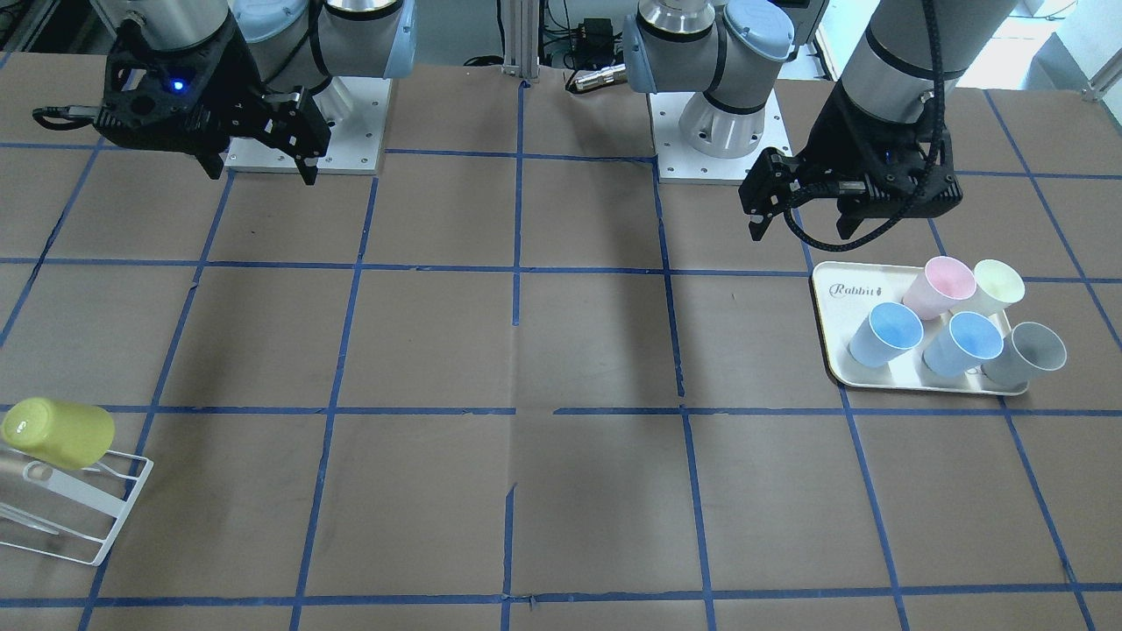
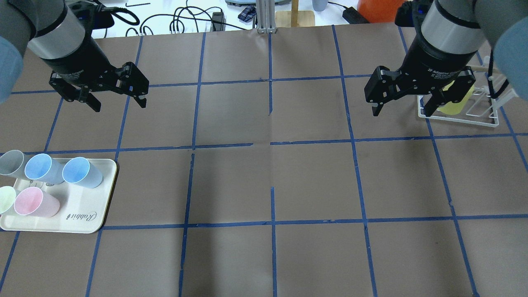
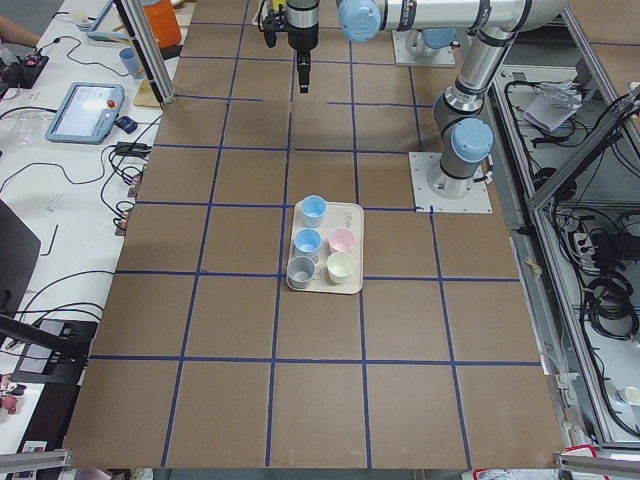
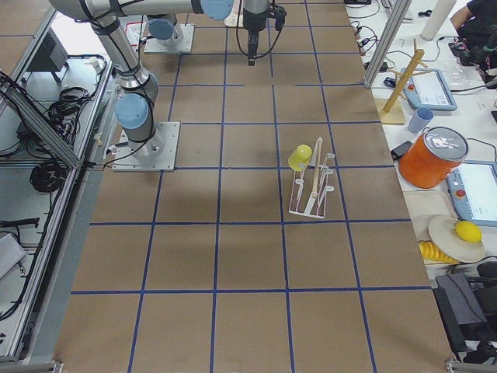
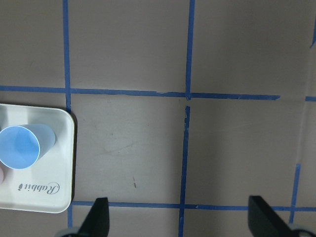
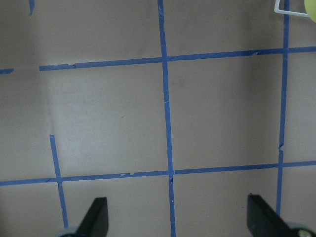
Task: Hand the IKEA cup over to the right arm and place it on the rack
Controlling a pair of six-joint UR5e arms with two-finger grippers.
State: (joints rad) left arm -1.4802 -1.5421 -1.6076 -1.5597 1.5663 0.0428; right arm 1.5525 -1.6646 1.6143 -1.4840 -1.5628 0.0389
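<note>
While its matte black fingers stand spread wide around nothing, the two-finger right gripper hangs over the blue-taped brown paper table at the upper left of the front-facing view, and the cable-looped left gripper hangs equally wide and empty at upper right. At the lower left corner, the bright yellow, tapered, smooth plastic IKEA cup rests tilted on the thin slanted prongs of the small white wire rack. A cream rectangular tray of pastel cups lies just below the left gripper.

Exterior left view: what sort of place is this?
Probably a robotics lab: a left arm and a right arm mounted at a table gridded with blue tape, with a tablet and loose cables alongside.
</note>
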